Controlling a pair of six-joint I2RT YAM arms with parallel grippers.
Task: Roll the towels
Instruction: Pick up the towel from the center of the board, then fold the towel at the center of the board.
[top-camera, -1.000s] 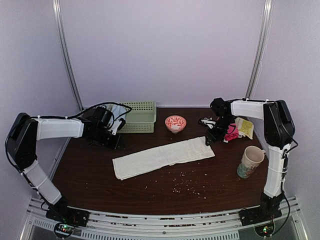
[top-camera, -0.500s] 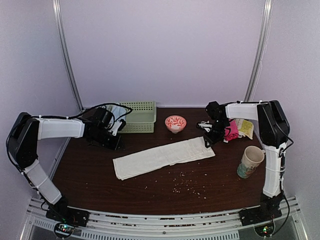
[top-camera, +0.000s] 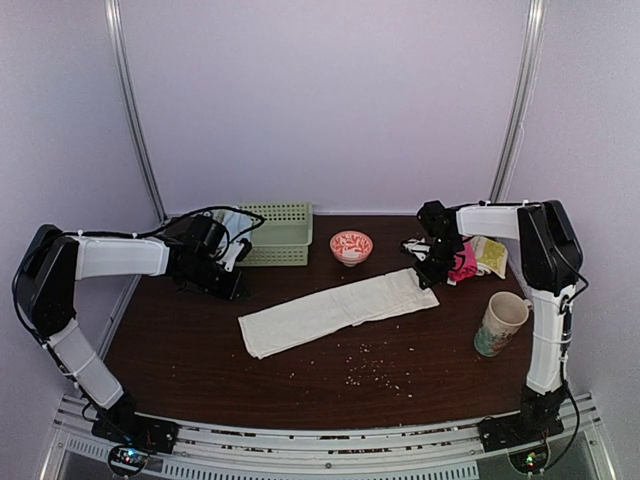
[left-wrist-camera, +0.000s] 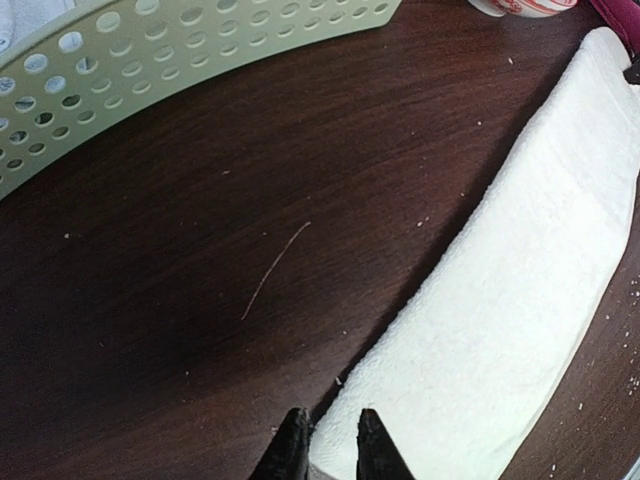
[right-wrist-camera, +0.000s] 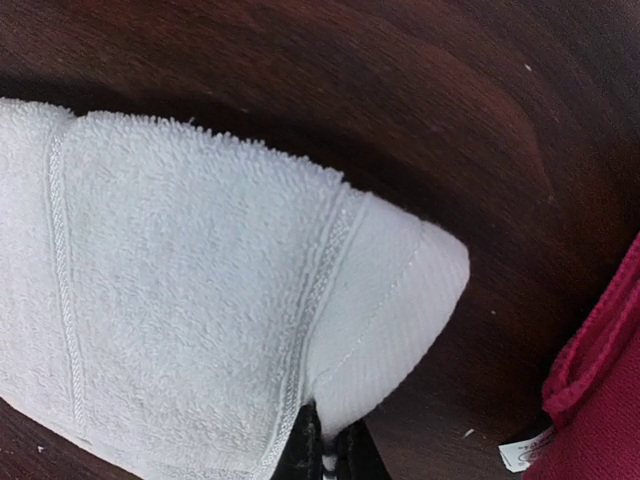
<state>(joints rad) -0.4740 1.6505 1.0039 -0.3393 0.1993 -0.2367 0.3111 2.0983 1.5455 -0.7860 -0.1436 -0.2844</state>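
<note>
One off-white towel (top-camera: 340, 305) lies folded in a long strip across the middle of the dark table (top-camera: 200, 340), slanting up to the right. My right gripper (top-camera: 428, 275) is shut on its far right corner, and the right wrist view shows the hemmed corner of the towel (right-wrist-camera: 200, 280) lifted and pinched at my right gripper (right-wrist-camera: 328, 455). My left gripper (top-camera: 228, 285) hovers by the green basket, clear of the towel's left end. In the left wrist view the left gripper (left-wrist-camera: 328, 440) has a narrow gap with the towel (left-wrist-camera: 520, 300) showing beyond it. Something pale bluish (left-wrist-camera: 20, 15) shows inside the basket.
A green perforated basket (top-camera: 280, 235) stands at the back left. A red-patterned bowl (top-camera: 351, 245) sits behind the towel. A pink cloth (top-camera: 463, 262) and a yellow packet (top-camera: 490, 255) lie at the back right. A mug (top-camera: 500, 322) stands at the right. Crumbs (top-camera: 370, 370) are scattered near the front.
My right gripper has closed on the towel's right corner and drawn the whole strip a little to the right. The left arm has not moved.
</note>
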